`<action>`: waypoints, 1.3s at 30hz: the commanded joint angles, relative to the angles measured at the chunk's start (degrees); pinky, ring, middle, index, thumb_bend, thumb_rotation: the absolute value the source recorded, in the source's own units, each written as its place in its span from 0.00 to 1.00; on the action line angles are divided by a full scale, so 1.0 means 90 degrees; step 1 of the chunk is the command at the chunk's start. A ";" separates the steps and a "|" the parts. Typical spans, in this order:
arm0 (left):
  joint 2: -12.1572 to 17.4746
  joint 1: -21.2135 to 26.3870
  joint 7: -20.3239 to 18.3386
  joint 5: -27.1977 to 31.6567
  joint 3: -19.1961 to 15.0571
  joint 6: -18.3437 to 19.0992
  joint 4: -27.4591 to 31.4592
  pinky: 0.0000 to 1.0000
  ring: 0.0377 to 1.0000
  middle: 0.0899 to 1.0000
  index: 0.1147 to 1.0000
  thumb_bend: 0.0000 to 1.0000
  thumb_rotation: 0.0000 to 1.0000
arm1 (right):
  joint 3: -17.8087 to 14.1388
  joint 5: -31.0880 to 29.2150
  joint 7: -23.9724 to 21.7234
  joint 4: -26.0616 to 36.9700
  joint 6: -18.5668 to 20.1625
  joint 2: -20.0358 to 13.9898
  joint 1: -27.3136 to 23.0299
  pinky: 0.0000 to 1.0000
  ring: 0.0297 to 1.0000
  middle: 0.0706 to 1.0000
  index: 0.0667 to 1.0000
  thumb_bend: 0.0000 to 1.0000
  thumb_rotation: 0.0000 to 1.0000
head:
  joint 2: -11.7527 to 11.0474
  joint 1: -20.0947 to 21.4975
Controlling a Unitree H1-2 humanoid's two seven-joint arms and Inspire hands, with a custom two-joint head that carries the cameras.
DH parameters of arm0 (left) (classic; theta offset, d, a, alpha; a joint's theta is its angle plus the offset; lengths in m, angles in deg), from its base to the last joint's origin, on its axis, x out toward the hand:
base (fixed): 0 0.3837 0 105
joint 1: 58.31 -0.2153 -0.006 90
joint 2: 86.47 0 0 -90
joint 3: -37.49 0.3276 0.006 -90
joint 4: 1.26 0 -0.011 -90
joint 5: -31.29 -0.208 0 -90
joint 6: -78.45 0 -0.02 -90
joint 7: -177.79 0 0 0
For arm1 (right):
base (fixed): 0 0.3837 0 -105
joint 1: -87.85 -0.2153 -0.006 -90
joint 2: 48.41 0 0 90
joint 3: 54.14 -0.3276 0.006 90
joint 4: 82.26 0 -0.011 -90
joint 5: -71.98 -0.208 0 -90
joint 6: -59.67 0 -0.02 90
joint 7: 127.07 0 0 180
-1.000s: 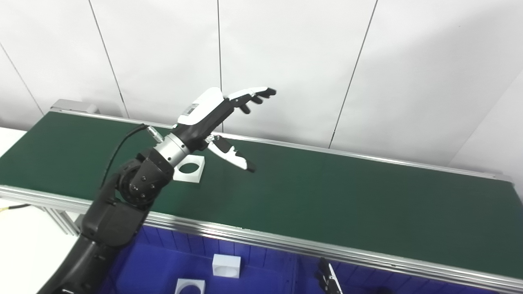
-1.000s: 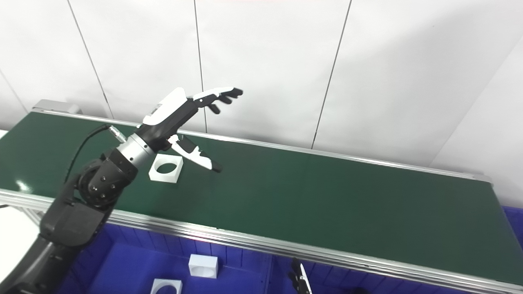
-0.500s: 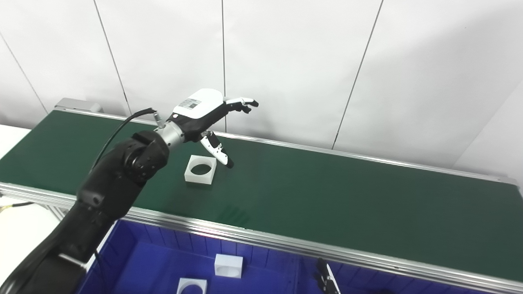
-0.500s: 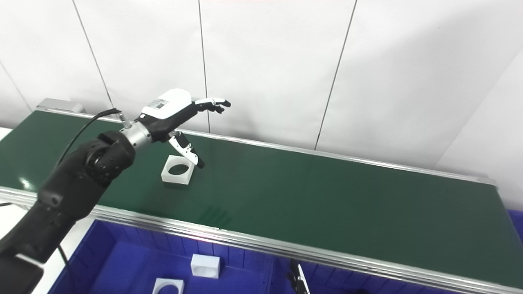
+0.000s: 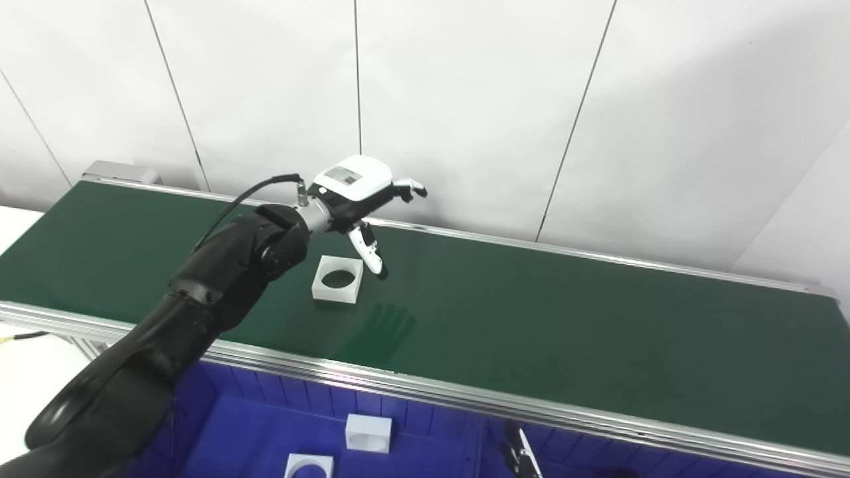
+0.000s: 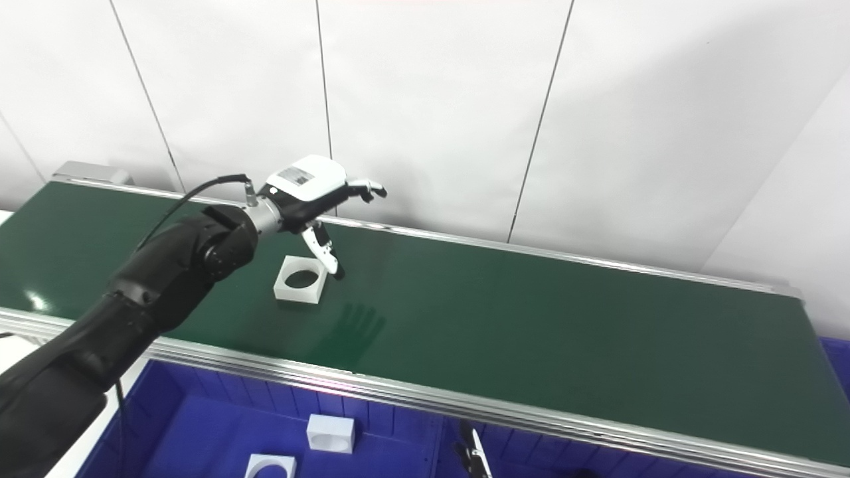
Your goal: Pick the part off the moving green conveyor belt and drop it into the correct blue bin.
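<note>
— What lies around the left hand (image 5: 352,189), and does anything block it?

— Below and toward the camera from it, past the belt's near metal rail (image 5: 425,388), sits a blue bin (image 5: 265,431). Two white blocks (image 5: 368,432) lie inside, one nearer the rail and one (image 5: 309,467) at the picture's bottom edge, each with a round hole. To the right of those, at the bottom edge, a small dark-and-white tip of the right hand (image 5: 521,458) shows; whether it is open or closed I cannot tell. Nothing stands between the left hand and the belt surface under it.

— And the surface, the room?

— A long green conveyor belt (image 5: 564,318) with silver rails on both long sides runs well off to the right of the hand. Behind the hand rises a white panelled wall (image 5: 465,99) with thin dark seams. A faint shadow of spread fingers (image 5: 388,325) falls on the belt, on the camera side of the hand.

— Where is the part?

— The white square part (image 5: 338,279) with the round hole lies flat on the belt, just below the hand and slightly to its left, beside the wrist. The thumb (image 5: 372,252) points down, its tip just beside the part's right edge; I cannot tell whether it touches.

— What is the hand's state?

— Spread open above the belt, palm down, fingers (image 5: 408,190) reaching toward the wall, holding nothing.
</note>
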State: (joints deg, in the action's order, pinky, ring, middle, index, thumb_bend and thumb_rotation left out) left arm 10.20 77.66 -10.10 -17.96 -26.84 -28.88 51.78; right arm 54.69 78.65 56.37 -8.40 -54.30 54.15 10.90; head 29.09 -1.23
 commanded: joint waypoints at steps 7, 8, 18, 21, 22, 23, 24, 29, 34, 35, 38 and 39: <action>-0.0269 0.0367 0.0698 -0.0138 0.0038 0.0551 -0.0420 0.76 0.80 0.78 0.83 1.00 0.31 | 0.0154 0.0047 0.0108 0.0305 -0.0327 0.0120 0.0053 0.98 0.95 0.99 1.00 0.80 0.99 | 0.0052 0.0113; -0.0328 0.0343 0.0767 -0.0118 0.0016 0.0657 -0.0487 0.76 0.80 0.79 0.82 1.00 0.28 | 0.0159 0.0054 0.0102 0.0330 -0.0327 0.0126 0.0063 0.98 0.96 0.99 1.00 0.81 0.98 | 0.0052 0.0113; -0.0718 0.0088 0.0936 0.0184 0.0049 0.1246 -0.1079 0.74 0.81 0.81 0.84 1.00 0.23 | 0.0130 0.0135 0.0016 0.0569 -0.0324 0.0248 0.0232 0.98 0.95 0.98 0.99 0.86 0.95 | 0.0136 0.0284; -0.0732 0.0082 0.0986 0.0084 0.0220 0.1308 -0.1249 0.75 0.81 0.82 0.85 1.00 0.26 | 0.0107 0.0037 -0.0104 0.0650 -0.0315 0.0287 0.0307 0.97 0.96 0.99 0.99 0.88 0.93 | 0.0163 0.0317; -0.0731 0.0080 0.1026 0.0082 0.0257 0.1318 -0.1300 0.74 0.81 0.82 0.85 1.00 0.26 | 0.0104 0.0001 -0.0139 0.0674 -0.0313 0.0299 0.0332 0.97 0.96 0.99 0.99 0.88 0.92 | 0.0173 0.0327; -0.0728 0.0081 0.1055 0.0091 0.0283 0.1324 -0.1333 0.74 0.81 0.82 0.85 1.00 0.27 | 0.0099 -0.0019 -0.0163 0.0689 -0.0313 0.0308 0.0348 0.96 0.96 0.99 0.99 0.89 0.92 | 0.0173 0.0327; -0.0739 0.0088 0.1081 0.0110 0.0305 0.1336 -0.1427 0.74 0.81 0.82 0.85 1.00 0.27 | 0.0099 -0.0027 -0.0178 0.0703 -0.0316 0.0316 0.0364 0.96 0.96 0.99 0.99 0.89 0.92 | 0.0203 0.0354; -0.0766 0.0117 0.1123 0.0219 0.0393 0.1268 -0.1756 0.72 0.81 0.83 0.85 1.00 0.28 | 0.0117 0.0071 -0.0214 0.0836 -0.0316 0.0342 0.0448 1.00 0.96 0.99 0.99 0.86 0.92 | 0.0260 0.0428; -0.0785 0.0224 0.0845 -0.0060 0.0836 0.1377 -0.2115 0.73 0.82 0.84 0.84 1.00 0.32 | 0.0122 0.0153 -0.0240 0.0988 -0.0251 0.0397 0.0571 0.98 0.97 0.99 0.99 0.89 0.92 | 0.0331 0.0543; -0.0783 0.0254 0.0783 -0.0121 0.0954 0.1424 -0.2169 0.77 0.85 0.86 0.85 1.00 0.35 | 0.0122 0.0174 -0.0233 0.0998 -0.0262 0.0405 0.0586 0.98 0.96 0.99 0.98 0.89 0.93 | 0.0331 0.0543; -0.0790 0.0383 0.0735 -0.0268 0.1343 0.1403 -0.2413 0.82 0.88 0.88 0.85 1.00 0.36 | 0.0142 0.0235 -0.0229 0.1085 -0.0273 0.0430 0.0670 0.98 0.96 0.98 0.98 0.88 0.92 | 0.0356 0.0627; -0.0792 0.0412 0.0738 -0.0284 0.1428 0.1392 -0.2464 0.83 0.89 0.89 0.85 1.00 0.36 | 0.0157 0.0231 -0.0240 0.1125 -0.0272 0.0435 0.0701 0.98 0.96 0.98 0.98 0.87 0.92 | 0.0386 0.0649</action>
State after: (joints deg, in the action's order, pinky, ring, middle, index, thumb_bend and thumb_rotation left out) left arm 2.67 79.38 -3.18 -18.58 -15.24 -16.56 30.57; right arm 55.72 80.62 54.83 -0.21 -54.31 57.27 16.55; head 32.26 4.48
